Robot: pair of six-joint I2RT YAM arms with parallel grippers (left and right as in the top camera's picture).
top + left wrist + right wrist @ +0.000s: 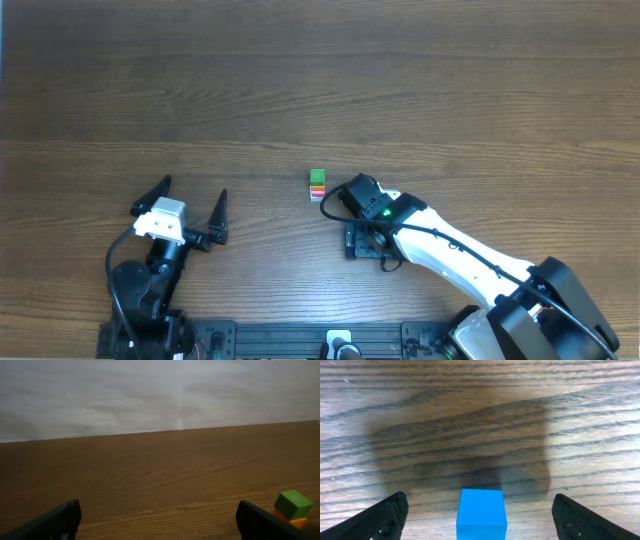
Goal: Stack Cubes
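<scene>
My right claw (480,510) hangs released over the blue cube (481,515), so I judge the pick is in hand: descend, clench, then carry it onto the stack (317,184).

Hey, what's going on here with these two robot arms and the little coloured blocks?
The robot is stacking small cubes on a wooden table. A short stack, with a green cube on top of an orange one, stands near the middle. The right gripper hovers over a blue cube, fingers wide open on either side, not gripping it. The left gripper sits off to the side, open and empty.
</scene>
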